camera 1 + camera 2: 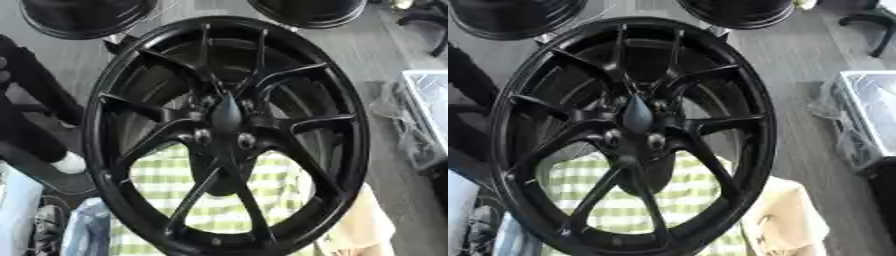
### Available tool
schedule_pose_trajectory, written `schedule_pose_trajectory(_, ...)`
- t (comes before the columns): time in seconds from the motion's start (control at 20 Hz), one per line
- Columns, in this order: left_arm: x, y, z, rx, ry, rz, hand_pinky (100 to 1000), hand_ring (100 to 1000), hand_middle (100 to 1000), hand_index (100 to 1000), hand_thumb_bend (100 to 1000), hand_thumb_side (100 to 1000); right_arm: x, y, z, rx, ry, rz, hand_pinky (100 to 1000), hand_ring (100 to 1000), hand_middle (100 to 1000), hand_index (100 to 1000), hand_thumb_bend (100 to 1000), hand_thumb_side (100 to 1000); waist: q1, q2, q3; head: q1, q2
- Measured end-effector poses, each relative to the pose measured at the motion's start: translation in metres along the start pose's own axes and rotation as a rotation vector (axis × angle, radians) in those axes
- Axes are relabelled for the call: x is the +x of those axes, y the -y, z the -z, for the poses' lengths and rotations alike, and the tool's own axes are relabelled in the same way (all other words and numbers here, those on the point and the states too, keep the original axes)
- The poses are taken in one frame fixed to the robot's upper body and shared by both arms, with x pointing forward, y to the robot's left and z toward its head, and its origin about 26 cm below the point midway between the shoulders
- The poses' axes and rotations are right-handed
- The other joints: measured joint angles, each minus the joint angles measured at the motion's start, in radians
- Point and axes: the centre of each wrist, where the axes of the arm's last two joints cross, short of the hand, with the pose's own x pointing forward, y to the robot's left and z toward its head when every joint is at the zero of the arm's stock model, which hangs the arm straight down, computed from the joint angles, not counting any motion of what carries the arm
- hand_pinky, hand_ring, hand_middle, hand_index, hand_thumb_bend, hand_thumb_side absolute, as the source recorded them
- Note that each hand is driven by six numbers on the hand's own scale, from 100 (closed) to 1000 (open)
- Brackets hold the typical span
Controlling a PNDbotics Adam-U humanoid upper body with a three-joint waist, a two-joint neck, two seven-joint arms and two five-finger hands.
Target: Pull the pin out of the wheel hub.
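A large black spoked wheel (pixel 114 75) stands tilted and fills most of both views. At its hub (pixel 223 132) a dark grey tapered pin (pixel 226 112) sticks out towards me, with its point upward in the picture. Two shiny round fittings (pixel 203 136) sit just below it in the hub. Neither of my hands shows in either view, and nothing touches the pin.
Two more black wheels (pixel 83 17) (pixel 306 11) lie behind. A green-and-white checked cloth (pixel 219 200) shows through the spokes. A clear plastic bin (pixel 429 115) stands at the right, a beige object (pixel 785 220) at the lower right, and dark shapes with a white shoe-like thing (pixel 70 162) at the left.
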Motion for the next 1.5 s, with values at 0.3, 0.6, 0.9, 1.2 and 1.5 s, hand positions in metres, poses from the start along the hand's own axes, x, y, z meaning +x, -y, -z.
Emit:
schedule_pose_trajectory(0.3,0.001,-0.001,0.001,0.012,0.005,0.000,728,699,695,770,297,759,-0.027,-0.029,-0.050,-0.103,-0.232,-0.083,903,859,827,917,100,520,0.012,0.000,-0.016,0.010,0.000)
schedule_pose_trajectory(0.6,0.001,-0.001,0.001,0.014,0.006,0.000,728,698,696,770,299,757,-0.045,-0.046,-0.073,-0.246,-0.406,-0.091,920,881,881,981,100,973,0.014,0.000,-0.020,0.014,0.000)
schedule_pose_trajectory(0.9,0.001,-0.001,0.001,0.014,0.006,0.000,728,697,696,770,301,755,-0.048,-0.051,-0.075,-0.344,-0.439,-0.021,912,861,865,974,100,770,0.014,-0.002,-0.019,0.014,0.000)
schedule_pose_trajectory(1.2,0.001,-0.001,0.001,0.012,0.006,0.000,727,695,695,769,301,755,-0.040,-0.051,-0.061,-0.457,-0.431,0.133,879,775,731,859,100,604,0.014,-0.002,-0.013,0.013,0.000)
schedule_pose_trajectory(1.5,0.001,-0.001,0.001,0.008,0.006,-0.001,727,694,694,769,300,755,-0.025,-0.059,-0.045,-0.559,-0.339,0.403,875,760,705,838,100,611,0.014,-0.003,-0.007,0.006,0.002)
